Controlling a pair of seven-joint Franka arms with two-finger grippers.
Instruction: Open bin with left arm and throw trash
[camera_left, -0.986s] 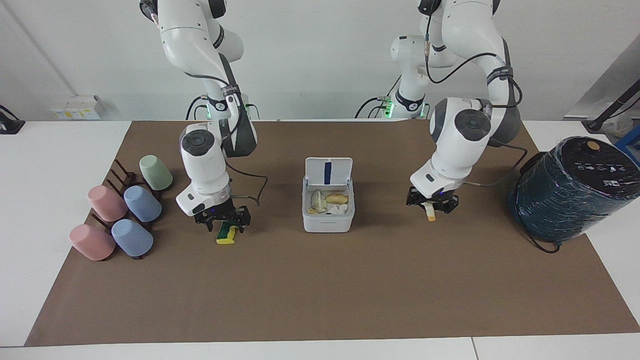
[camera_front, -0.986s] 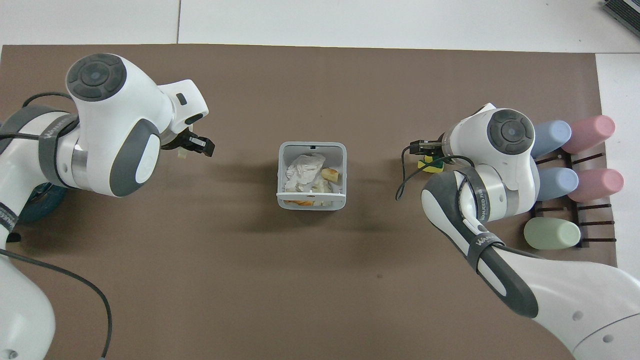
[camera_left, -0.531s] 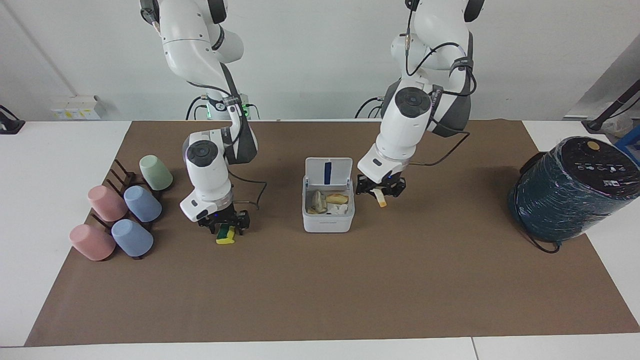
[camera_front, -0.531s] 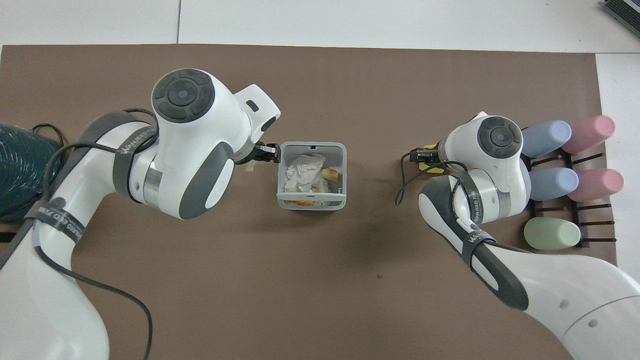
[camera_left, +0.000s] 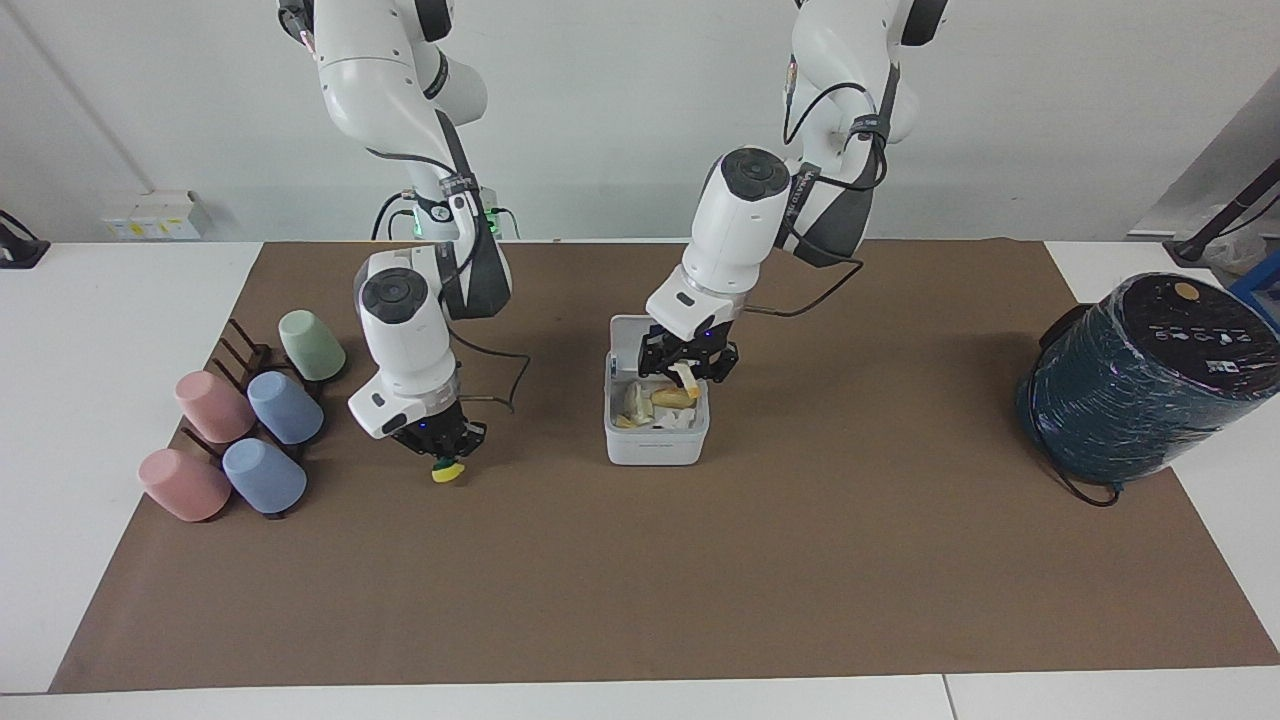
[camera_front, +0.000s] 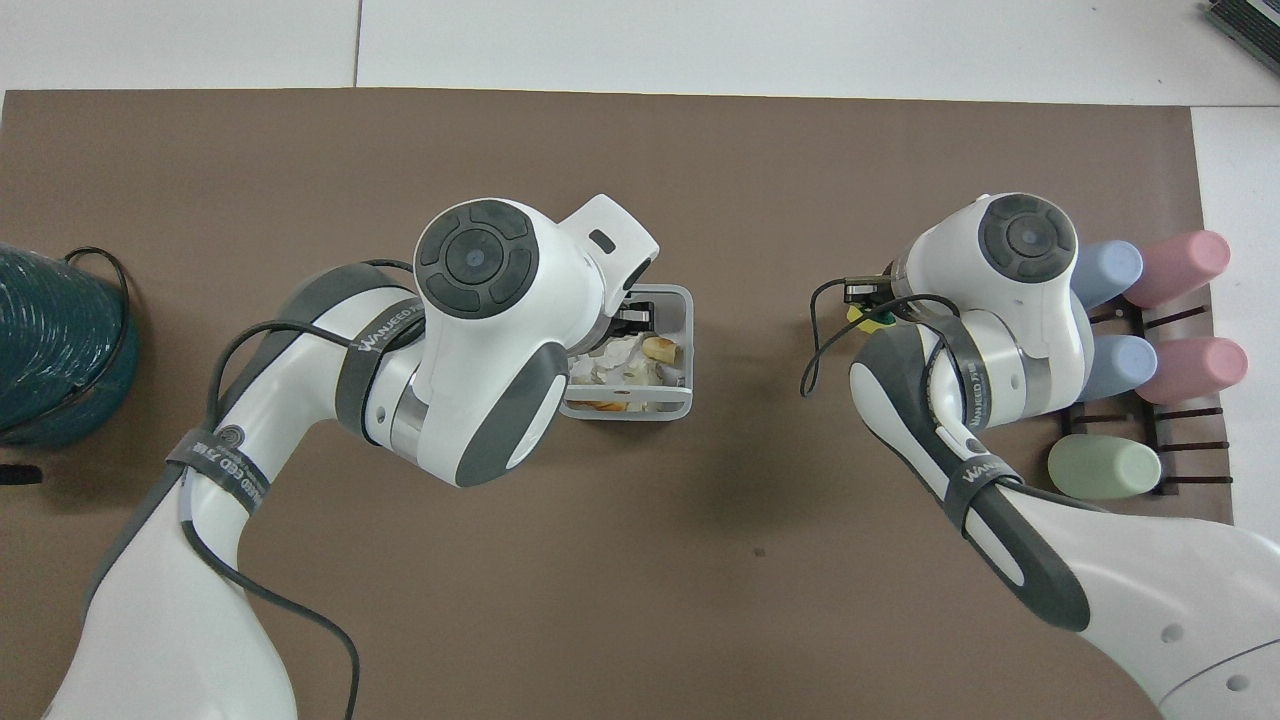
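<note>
Left arm reaches inward, wrist angled down; left gripper clamped, a pale scrap apparently between its fingertips. Right arm bent steeply down; right gripper closed, yellow piece between the jaws.

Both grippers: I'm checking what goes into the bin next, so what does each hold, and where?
Left gripper, over the bin: pale yellow scrap, by its upper end. Right gripper: yellow-and-green sponge piece, by its top.

In overhead view, left arm's white wrist hid only the upper-left corner of the small white square plastic bin; big dark-teal wrapped cylinder was cut off by picture's edge.
</note>
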